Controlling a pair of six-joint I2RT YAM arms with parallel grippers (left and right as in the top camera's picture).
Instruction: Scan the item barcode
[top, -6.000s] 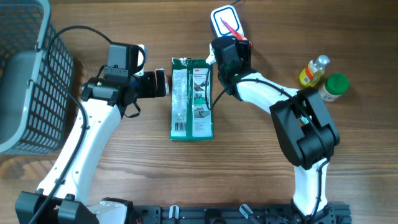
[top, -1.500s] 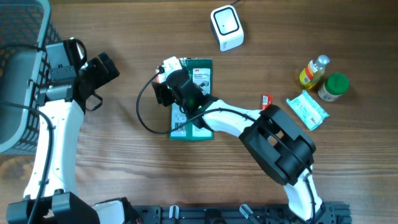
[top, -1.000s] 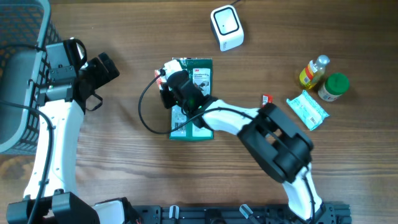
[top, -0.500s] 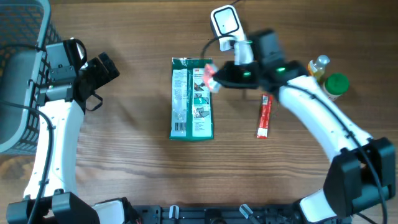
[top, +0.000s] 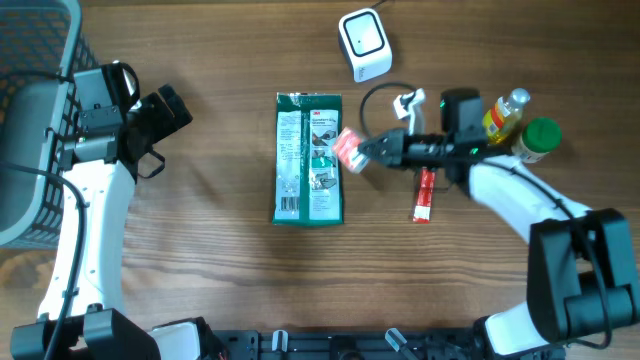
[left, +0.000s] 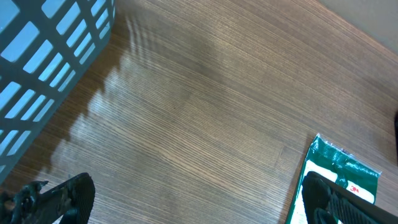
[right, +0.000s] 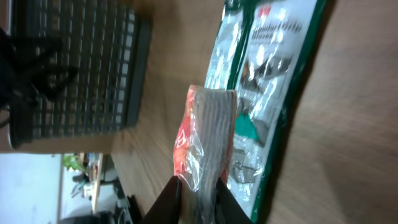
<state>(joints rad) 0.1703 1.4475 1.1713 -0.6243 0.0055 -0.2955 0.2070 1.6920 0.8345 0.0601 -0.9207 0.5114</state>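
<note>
My right gripper is shut on a small red and clear packet, held just right of the green packet that lies flat on the table. In the right wrist view the small packet sticks up from between the fingers of the right gripper, with the green packet behind it. The white scanner stands at the back, apart from the held packet. At the far left, my left gripper is open and holds nothing. Its fingertips frame bare wood, and a corner of the green packet shows.
A grey basket fills the left edge and also shows as a basket in the right wrist view. A red stick sachet lies under the right arm. A yellow bottle and a green-lidded jar stand at the right.
The right gripper has moved down and slightly left, away from the scanner, and the arm now reaches in lower from the right. The left arm has moved left toward the basket.
</note>
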